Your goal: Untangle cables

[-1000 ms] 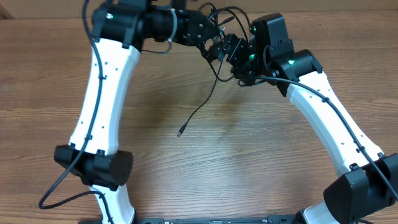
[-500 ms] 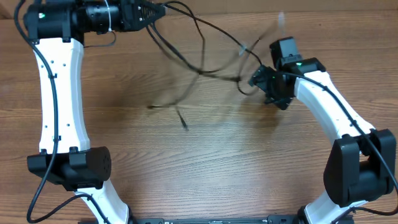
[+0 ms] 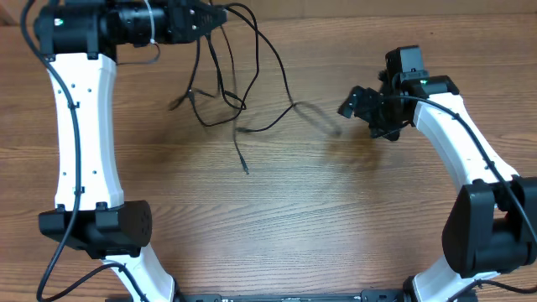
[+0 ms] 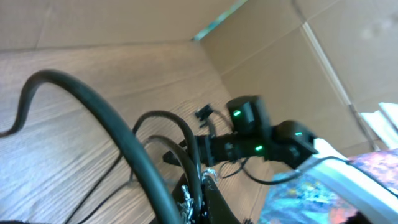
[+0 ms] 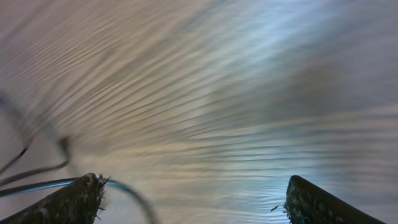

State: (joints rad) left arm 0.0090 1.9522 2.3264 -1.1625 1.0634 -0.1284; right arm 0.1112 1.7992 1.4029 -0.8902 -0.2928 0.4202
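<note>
The cables [image 3: 243,101] are thin black cords hanging in loose loops from my left gripper [image 3: 216,17] at the top left, which is shut on them. One strand trails down to a small plug [image 3: 245,171] on the wooden table [image 3: 277,226]. In the left wrist view the cables [image 4: 124,143] arc close to the lens and run between the shut fingers of that gripper [image 4: 202,198]. My right gripper [image 3: 351,106] is apart from the cords, off to their right, open and holding nothing. Its view shows the gripper [image 5: 193,190] spread wide over blurred table, with a faint strand [image 5: 37,169] at the left.
The right arm [image 4: 267,140] with green lights shows across the table in the left wrist view, and a cardboard wall [image 4: 323,56] stands behind it. Thicker black wires run along both white arms [image 3: 80,126].
Both grippers were together at the tangle a second ago. The left arm swung left with the cables, the right arm pulled away right, and the stretched cords now hang from the left gripper only.
</note>
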